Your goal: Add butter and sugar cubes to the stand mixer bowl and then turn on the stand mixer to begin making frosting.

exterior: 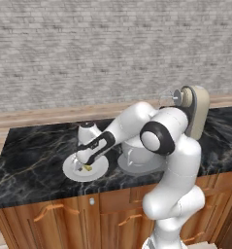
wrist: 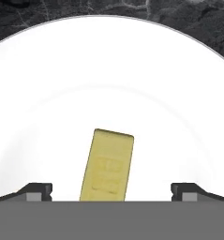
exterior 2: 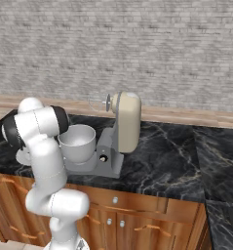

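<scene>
Butter point(wrist: 107, 167) lies on plate point(wrist: 48, 93) | jaws spread wide, straddling it, not touching

The arm point(exterior: 173, 160) is glossy white, built of fat rounded segments with black bands at the joints. Its hand is white with black trim. Two small dark grey fingertips point(wrist: 37, 191), blocky and stepped, sit wide apart.

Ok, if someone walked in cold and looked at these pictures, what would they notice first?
Probably the white arm bent low over the plate on the dark counter, its tool open just above the yellow butter lying there. Next, the mixer to the right with its beige head tilted up, the pale bowl sitting on its base.
</scene>
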Robot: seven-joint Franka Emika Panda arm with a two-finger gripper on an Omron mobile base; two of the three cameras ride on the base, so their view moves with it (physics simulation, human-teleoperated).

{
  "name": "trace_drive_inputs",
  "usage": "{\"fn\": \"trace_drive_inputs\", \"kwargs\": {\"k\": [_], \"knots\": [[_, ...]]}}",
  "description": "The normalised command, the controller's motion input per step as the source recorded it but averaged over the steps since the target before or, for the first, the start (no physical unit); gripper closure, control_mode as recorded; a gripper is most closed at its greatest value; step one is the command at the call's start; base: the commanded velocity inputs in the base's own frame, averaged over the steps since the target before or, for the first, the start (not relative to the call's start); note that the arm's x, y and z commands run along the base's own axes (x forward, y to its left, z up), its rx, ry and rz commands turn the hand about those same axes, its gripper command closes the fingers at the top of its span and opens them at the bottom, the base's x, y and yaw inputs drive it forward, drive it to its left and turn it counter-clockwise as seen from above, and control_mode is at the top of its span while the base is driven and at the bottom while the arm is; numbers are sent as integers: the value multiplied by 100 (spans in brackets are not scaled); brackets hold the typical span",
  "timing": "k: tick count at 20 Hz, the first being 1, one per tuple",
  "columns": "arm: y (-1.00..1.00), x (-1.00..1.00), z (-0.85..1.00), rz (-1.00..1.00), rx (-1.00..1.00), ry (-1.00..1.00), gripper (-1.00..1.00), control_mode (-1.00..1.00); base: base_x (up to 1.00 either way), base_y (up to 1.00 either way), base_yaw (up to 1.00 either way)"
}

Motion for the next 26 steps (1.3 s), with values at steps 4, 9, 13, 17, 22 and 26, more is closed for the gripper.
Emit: {"fn": "trace_drive_inputs", "kwargs": {"k": [4, 9, 13, 17, 22, 26], "knots": [[18, 17, -36, 0, 0, 4, 100, -100, 0, 0, 0], [3, 6, -21, 0, 0, 3, 100, -100, 0, 0, 0], [0, 0, -4, 0, 0, 0, 100, -100, 0, 0, 0], [0, -7, 20, 0, 2, -2, 100, -100, 0, 0, 0], [-13, -53, 100, -1, 14, -24, 100, -100, 0, 0, 0], [-33, -46, 100, -7, 11, -20, 100, -100, 0, 0, 0]]}}
